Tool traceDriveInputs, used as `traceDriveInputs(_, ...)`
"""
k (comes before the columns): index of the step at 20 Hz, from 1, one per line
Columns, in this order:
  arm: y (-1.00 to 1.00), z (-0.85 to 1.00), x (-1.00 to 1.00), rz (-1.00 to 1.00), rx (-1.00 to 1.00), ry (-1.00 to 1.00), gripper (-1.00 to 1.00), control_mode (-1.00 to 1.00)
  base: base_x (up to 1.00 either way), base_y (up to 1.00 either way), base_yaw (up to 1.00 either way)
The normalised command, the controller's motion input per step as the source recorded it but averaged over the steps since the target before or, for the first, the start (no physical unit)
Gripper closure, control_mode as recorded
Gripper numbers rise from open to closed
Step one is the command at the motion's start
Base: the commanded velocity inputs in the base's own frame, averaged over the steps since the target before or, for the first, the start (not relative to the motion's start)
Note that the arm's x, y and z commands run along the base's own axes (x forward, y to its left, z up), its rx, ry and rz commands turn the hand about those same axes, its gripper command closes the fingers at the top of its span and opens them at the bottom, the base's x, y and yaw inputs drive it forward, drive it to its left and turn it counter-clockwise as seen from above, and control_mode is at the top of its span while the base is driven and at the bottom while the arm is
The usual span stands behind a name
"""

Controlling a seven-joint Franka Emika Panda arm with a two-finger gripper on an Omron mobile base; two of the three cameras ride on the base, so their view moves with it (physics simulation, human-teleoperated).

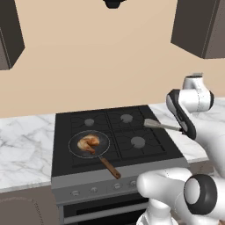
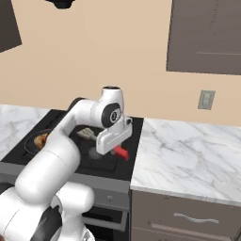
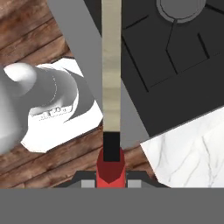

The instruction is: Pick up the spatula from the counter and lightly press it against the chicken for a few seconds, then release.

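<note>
Though aloft, spatula [image 1: 159, 125] apart from chicken [image 1: 88, 142]

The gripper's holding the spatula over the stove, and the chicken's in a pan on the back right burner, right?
Not the back right: the left base view shows the chicken in the pan at the stove's front left. The gripper does hold the spatula over the stove.

A: Where does the spatula [image 3: 111, 78] end?
B: It runs off the hand view's edge at 12 o'clock; in the left base view the arm [image 1: 193, 100] covers its handle at 3 o'clock
A: The chicken [image 2: 41, 139]?
B: Half behind the arm at 9 o'clock, right base view
</note>
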Motion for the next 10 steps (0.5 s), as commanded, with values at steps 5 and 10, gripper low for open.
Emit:
traceDriveInputs(5, 0.55, 0.05, 0.00, -0.05, -0.01, 0.00, 1.00, -1.00, 0.00, 0.00, 0.00)
traceDriveInputs(10, 0.54, 0.11, 0.02, -0.03, -0.04, 0.00, 1.00, -1.00, 0.00, 0.00, 0.00)
